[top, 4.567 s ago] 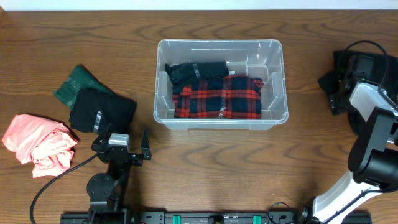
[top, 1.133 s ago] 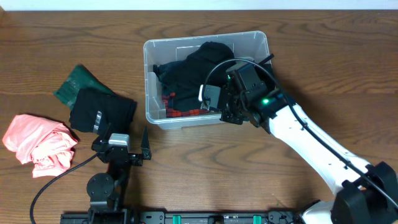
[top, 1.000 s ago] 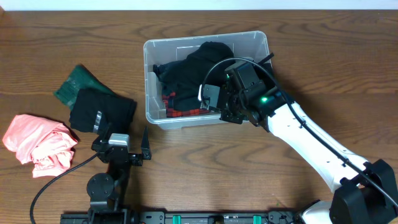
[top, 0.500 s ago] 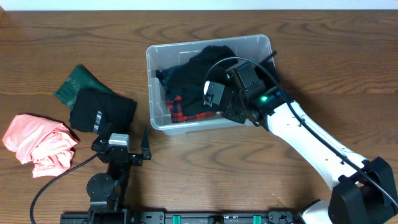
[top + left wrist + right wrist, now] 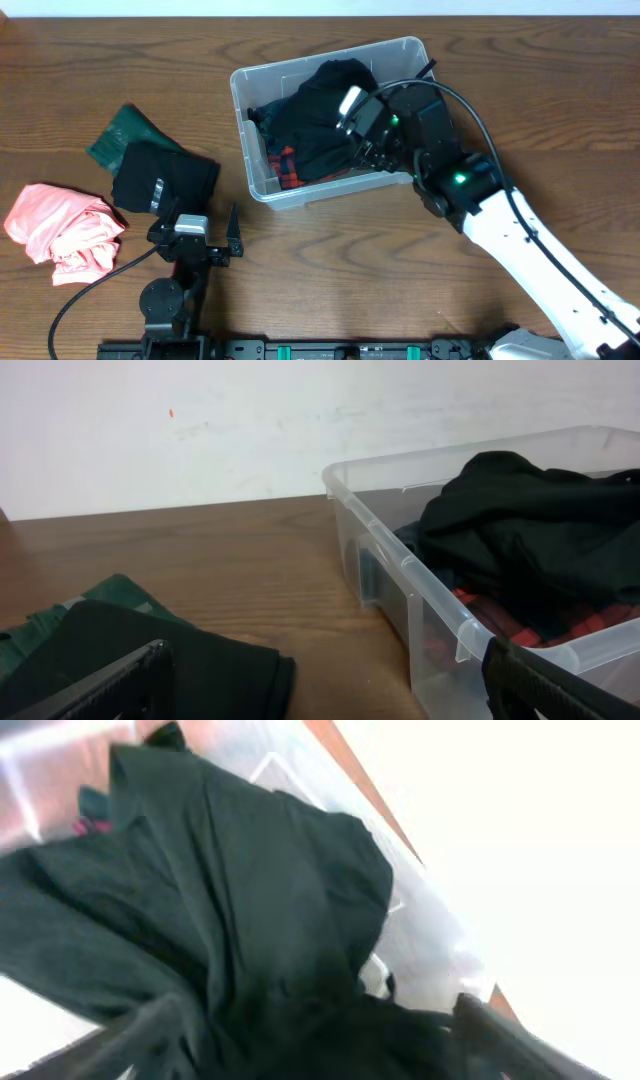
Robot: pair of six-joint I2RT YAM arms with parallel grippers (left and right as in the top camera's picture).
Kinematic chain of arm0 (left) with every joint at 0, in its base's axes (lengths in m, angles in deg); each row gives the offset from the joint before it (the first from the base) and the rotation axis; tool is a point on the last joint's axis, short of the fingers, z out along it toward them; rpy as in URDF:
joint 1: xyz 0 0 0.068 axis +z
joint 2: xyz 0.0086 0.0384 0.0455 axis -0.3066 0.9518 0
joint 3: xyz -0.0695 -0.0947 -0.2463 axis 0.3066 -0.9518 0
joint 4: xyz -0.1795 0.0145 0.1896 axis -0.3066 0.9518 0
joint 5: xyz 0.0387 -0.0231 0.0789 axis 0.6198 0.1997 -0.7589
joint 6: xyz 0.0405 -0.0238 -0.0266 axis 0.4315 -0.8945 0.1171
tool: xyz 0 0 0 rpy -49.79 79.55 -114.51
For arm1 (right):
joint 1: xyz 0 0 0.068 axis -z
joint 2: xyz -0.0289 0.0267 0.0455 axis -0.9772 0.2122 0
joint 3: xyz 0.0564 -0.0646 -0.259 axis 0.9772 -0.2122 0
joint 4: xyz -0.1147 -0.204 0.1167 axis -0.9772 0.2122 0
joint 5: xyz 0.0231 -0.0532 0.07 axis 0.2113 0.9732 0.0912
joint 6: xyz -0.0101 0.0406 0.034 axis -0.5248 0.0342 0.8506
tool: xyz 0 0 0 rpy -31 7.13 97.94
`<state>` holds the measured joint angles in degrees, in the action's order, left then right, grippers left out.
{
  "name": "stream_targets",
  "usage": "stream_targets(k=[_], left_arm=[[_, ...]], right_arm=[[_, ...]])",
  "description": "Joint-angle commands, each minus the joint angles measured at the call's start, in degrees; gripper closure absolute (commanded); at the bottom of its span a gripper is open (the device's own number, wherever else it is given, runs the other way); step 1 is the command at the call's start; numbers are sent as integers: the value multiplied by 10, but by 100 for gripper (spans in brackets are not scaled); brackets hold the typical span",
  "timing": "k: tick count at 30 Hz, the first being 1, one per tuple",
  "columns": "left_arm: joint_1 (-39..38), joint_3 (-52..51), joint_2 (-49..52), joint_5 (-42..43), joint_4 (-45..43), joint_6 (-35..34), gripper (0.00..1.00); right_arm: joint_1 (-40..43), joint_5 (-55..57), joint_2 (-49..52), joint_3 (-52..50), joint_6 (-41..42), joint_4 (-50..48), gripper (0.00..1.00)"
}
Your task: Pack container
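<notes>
The clear plastic container [image 5: 247, 150] stands skewed on the table. It holds a black garment [image 5: 318, 105] heaped over a red plaid cloth [image 5: 285, 172]. My right gripper [image 5: 368, 148] is above the container's right half, fingers spread wide over the black garment [image 5: 250, 900], holding nothing that I can see. In the right wrist view the gripper [image 5: 310, 1045] has black cloth lying between its fingers. My left gripper [image 5: 197, 243] is open and empty at the front left. In the left wrist view the left gripper [image 5: 325, 695] faces the container [image 5: 400, 560].
A folded black garment [image 5: 160, 178] lies on a dark green cloth [image 5: 120, 132] left of the container. A pink cloth [image 5: 60, 230] is bunched at the far left. The black garment [image 5: 150, 665] and green cloth [image 5: 70, 615] lie just ahead of my left gripper.
The container has slid back and turned with my right gripper above it. The right arm swung so the gripper sits over the black garment. The left arm has not moved.
</notes>
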<state>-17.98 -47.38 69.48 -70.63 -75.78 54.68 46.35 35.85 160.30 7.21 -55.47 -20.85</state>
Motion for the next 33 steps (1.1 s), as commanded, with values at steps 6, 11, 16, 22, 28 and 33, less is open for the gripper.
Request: stream_targets(k=[6, 11, 16, 22, 28, 33], left_arm=[[-1, -10, -3, 4, 19, 12, 2], [-1, -10, -3, 4, 19, 12, 2], [-1, -10, -3, 4, 19, 12, 2], [-1, -10, -3, 4, 19, 12, 2], [-1, -10, -3, 4, 19, 12, 2], [-1, -10, -3, 4, 19, 12, 2]], right_arm=[[96, 16, 51, 1, 177, 61, 87], [131, -45, 85, 1, 181, 85, 87], [137, -104, 142, 1, 181, 100, 87], [136, -69, 244, 1, 210, 45, 66], [136, -66, 273, 1, 246, 1, 51], [136, -58, 260, 1, 246, 40, 57]])
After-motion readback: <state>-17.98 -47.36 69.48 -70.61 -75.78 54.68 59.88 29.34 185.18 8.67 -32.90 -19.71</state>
